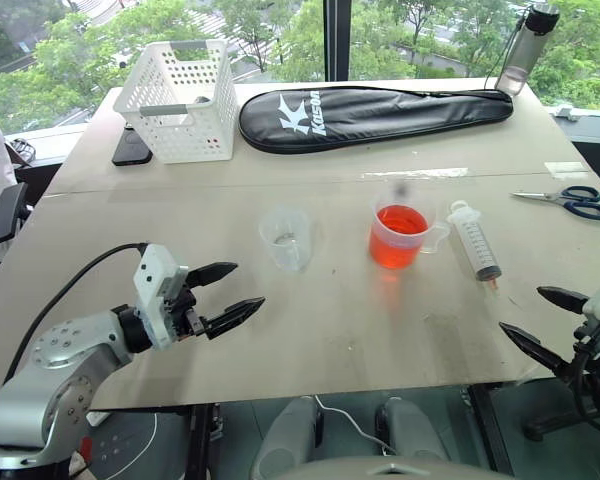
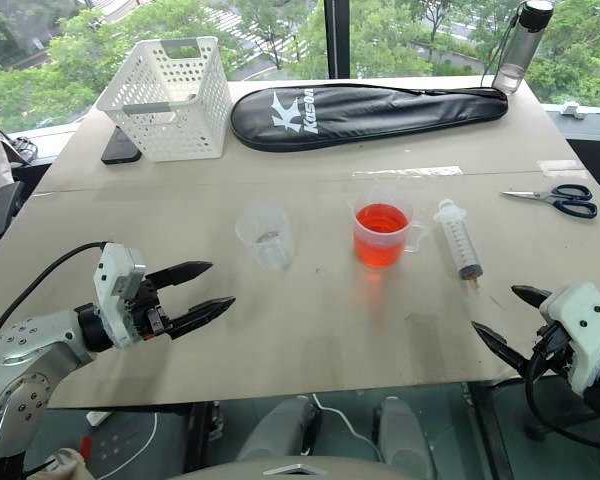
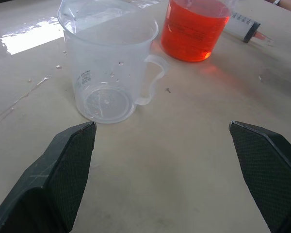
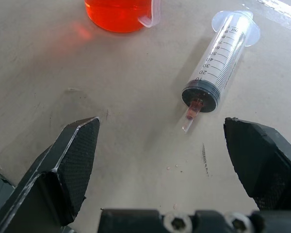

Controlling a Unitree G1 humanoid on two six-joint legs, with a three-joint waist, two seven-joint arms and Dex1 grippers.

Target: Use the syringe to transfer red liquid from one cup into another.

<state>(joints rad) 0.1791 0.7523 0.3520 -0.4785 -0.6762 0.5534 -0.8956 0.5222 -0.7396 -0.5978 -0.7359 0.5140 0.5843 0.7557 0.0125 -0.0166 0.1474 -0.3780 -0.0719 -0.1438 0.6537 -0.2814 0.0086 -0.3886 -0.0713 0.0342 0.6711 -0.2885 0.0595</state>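
Listing the risks at the start of the transfer: the syringe (image 1: 474, 240) lies flat on the tabletop (image 1: 330, 330), untouched, just beside the cup of red liquid (image 1: 398, 238) on its right, its narrow tip toward the near edge and holding a trace of red. The empty clear cup (image 1: 286, 238) stands apart to the left of the full one; the left wrist view shows a side handle on it. Right tool (image 1: 542, 318): jaws spread wide, holding nothing, hovering at the near edge of the tabletop short of the syringe tip. Left tool (image 1: 223, 293): likewise wide open and empty, near the front edge, well short of the empty cup. Hazard one: the round barrel probably rolls if one finger meets it first, possibly into the full cup. Hazard two: an approach that swings wide could clip the full cup's handle, spilling red liquid. Hazard three: a grip on the slick barrel may slip or tilt, letting the residue drip. Hazard four: the light empty cup would likely tip if nudged by the left tool.
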